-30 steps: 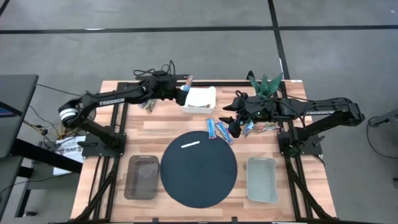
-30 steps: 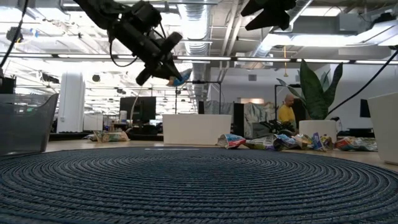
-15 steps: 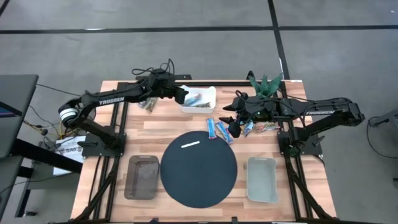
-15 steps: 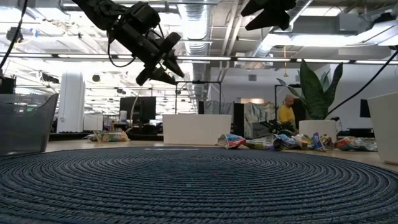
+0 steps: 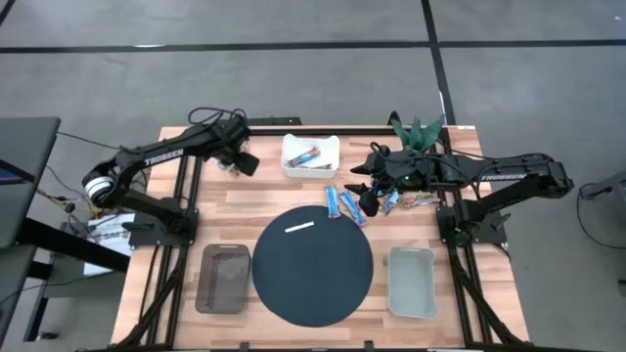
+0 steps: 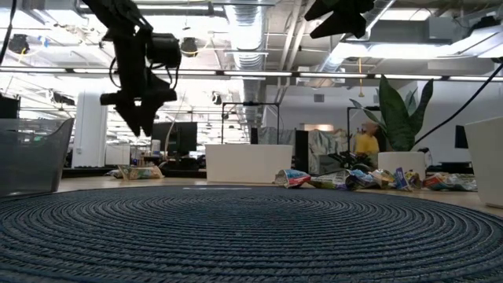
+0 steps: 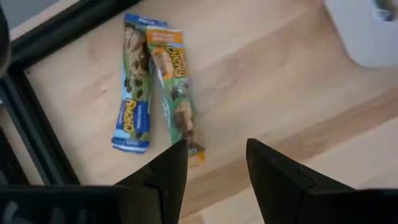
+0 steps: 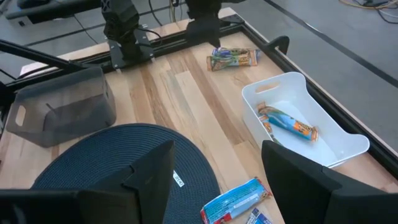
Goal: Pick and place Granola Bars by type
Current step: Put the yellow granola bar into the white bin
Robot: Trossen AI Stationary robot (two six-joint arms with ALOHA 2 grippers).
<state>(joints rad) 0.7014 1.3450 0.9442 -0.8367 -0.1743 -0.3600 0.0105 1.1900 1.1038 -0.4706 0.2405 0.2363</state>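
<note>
Left hand: our left hand (image 5: 244,162) hangs above the far-left part of the surface (image 5: 259,196), its fingers (image 7: 168,180) spread and holding nothing. In the low view it (image 6: 140,110) points downward, well above the wood.
Below the left hand: we see two bars (image 7: 158,87) lying side by side and touching on the wood, one blue, one green and orange. In the high view they (image 5: 227,166) sit beside the hand, close to the left frame rail.
White bin: the white bin (image 5: 290,156) stands at the far edge, right of the left hand. Bars lie inside it; through the right wrist view we see one bar (image 8: 287,123) as orange and blue, resting on the bin's floor.
Right hand: our right hand (image 5: 366,192) hovers over the far-right part of the surface, its fingers (image 8: 152,171) spread, empty.
Around the right hand: two blue bars (image 5: 342,205) lie just left of it, near the mat's far rim. More bars (image 5: 409,199) lie in a loose cluster to its right; in the low view they (image 6: 354,179) form a crumpled row.
Mat: a dark round mat (image 5: 313,264) fills the middle, with a short white strip (image 5: 299,227) on it.
Near bins: a smoky bin (image 5: 223,279) sits left of the mat, a pale green bin (image 5: 411,282) right of it.
Plant: a plant (image 5: 418,130) stands at the far-right edge.
</note>
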